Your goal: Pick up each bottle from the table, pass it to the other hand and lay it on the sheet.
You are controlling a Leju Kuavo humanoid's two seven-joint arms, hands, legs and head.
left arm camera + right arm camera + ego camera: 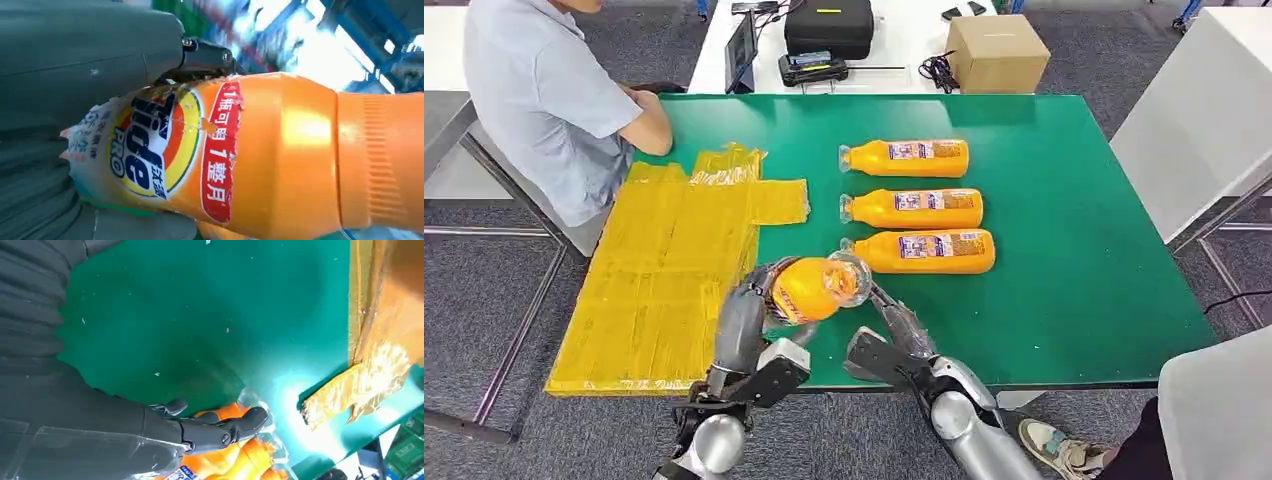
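Item: orange plastic detergent bottle with torn printed label (816,289), held above the green table's (1074,250) near edge, long axis crosswise, clear cap end rightward. Left hand (746,318) grips its body. Right hand (902,322), fingers spread, holds nothing, beside the cap. Crinkled yellow sheet (664,270) lies leftward, nearer the left hand.

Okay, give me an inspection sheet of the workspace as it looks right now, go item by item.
Surface: green table, bare at its right side.
Job's things: held bottle above the near edge; three bottles lying in a row; yellow sheet bare.
Clutter: nothing seen on the green table.
Hands: left hand grips the held bottle; right hand open beside its cap.
Cables: black cables on the white table behind.
Surroundings: seated person, cardboard box, black case.
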